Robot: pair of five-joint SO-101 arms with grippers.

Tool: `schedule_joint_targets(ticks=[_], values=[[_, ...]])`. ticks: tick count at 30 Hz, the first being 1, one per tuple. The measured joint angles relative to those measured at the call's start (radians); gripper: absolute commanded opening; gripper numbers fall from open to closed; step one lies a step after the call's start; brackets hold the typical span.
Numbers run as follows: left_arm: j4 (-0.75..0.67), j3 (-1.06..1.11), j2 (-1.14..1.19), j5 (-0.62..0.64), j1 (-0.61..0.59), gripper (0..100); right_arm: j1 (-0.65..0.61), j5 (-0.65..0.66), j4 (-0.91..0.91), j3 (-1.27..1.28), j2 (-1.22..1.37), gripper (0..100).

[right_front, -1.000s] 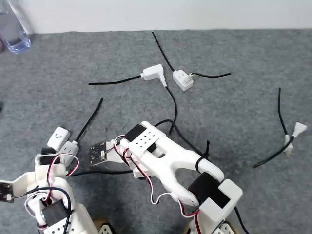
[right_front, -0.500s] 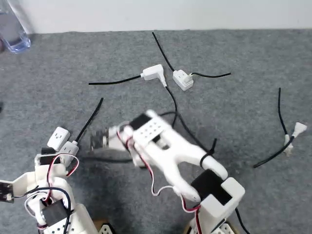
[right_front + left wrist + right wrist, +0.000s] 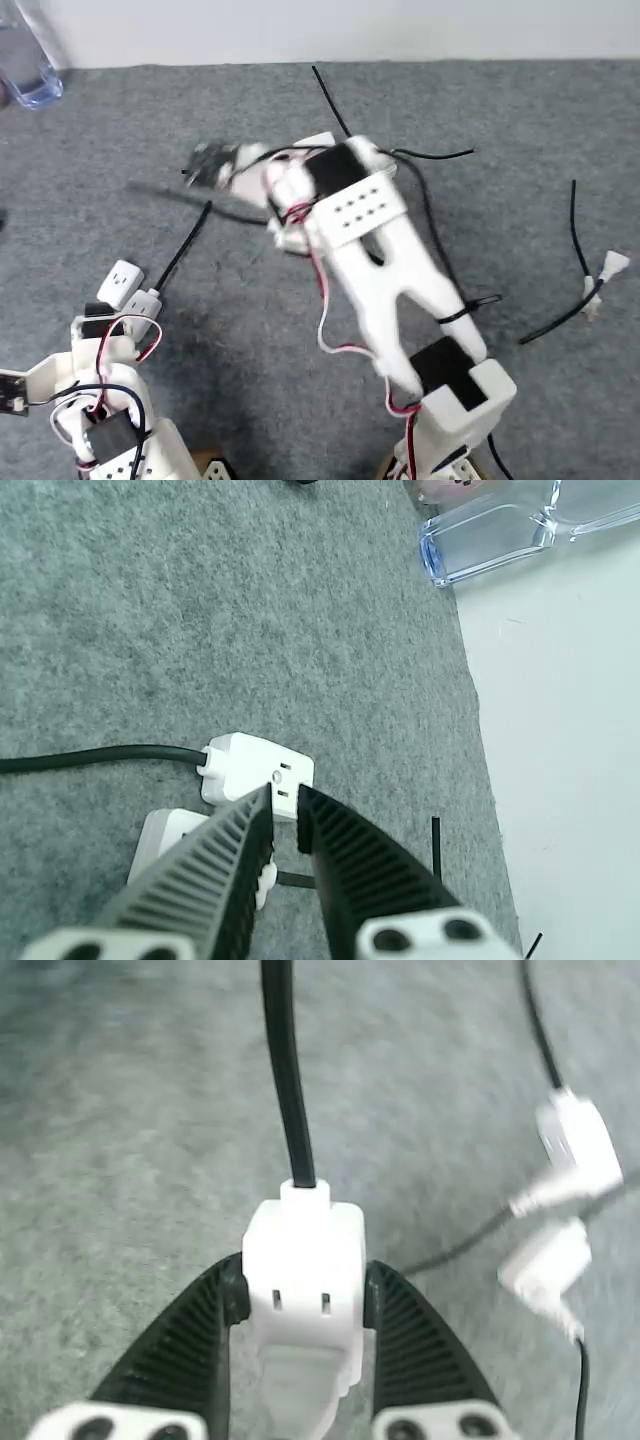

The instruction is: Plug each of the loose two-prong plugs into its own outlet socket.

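1. The grey felt-covered worktop [image 3: 520, 120] carries several black cords with white ends, scattered from the near left to the right edge.
2. The white plastic right arm [image 3: 390, 260] stretches from the near middle towards the far left of centre.
3. The left arm [image 3: 100, 400] sits at the near left corner.
4. A clear plastic container [image 3: 25, 60] stands at the far left corner.
5. The right hand [image 3: 304, 1305] pinches a white rectangular outlet socket with two slots [image 3: 302, 1235] by its sides. The socket's long axis runs in line with the hand, its thick black cord [image 3: 285, 1080] leaves the end farthest from the wrist, and the slots face up at the wrist camera.
6. The left hand [image 3: 283, 798] has its ribbed fingers pressed almost together with nothing between them. It hangs just over a second white two-slot socket [image 3: 240, 765] at the near left, which has a smaller white block [image 3: 165, 832] beside it.
7. A small white plug already pushed into its socket lies on the felt beyond the held socket, next to another white cord end [image 3: 578, 1150].
8. A further white plug on a thin black cord [image 3: 613, 266] lies at the right edge, well apart from both hands.
9. My guess is that the right hand is the nearer one for the next mating. The prongs would have to meet that upward slotted face, so plug and socket need turning into line.
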Motion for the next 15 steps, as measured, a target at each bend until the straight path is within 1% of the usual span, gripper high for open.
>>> schedule_joint_targets(ticks=[3, 5, 7, 10, 12, 15], values=[[0.0, 0.0, 0.0, 0.0, 0.0, 4, 0.069, -0.112, -0.034, -0.005, 0.0, 0.8], [0.0, 0.0, 0.0, 0.0, 0.0, 4, 0.114, -0.222, -0.077, -0.005, 0.0, 0.8], [0.0, 0.0, 0.0, 0.0, 0.0, 4, 0.149, -0.338, -0.13, -0.005, 0.0, 0.8], [0.0, 0.0, 0.0, 0.0, 0.0, 4, 0.198, -0.477, -0.242, 0.028, 0.0, 0.8], [0.0, 0.0, 0.0, 0.0, 0.0, 4, 0.238, -0.532, -0.315, 0.063, 0.006, 0.8], [0.0, 0.0, 0.0, 0.0, 0.0, 4, 0.287, -0.552, -0.411, 0.121, 0.021, 0.8]])
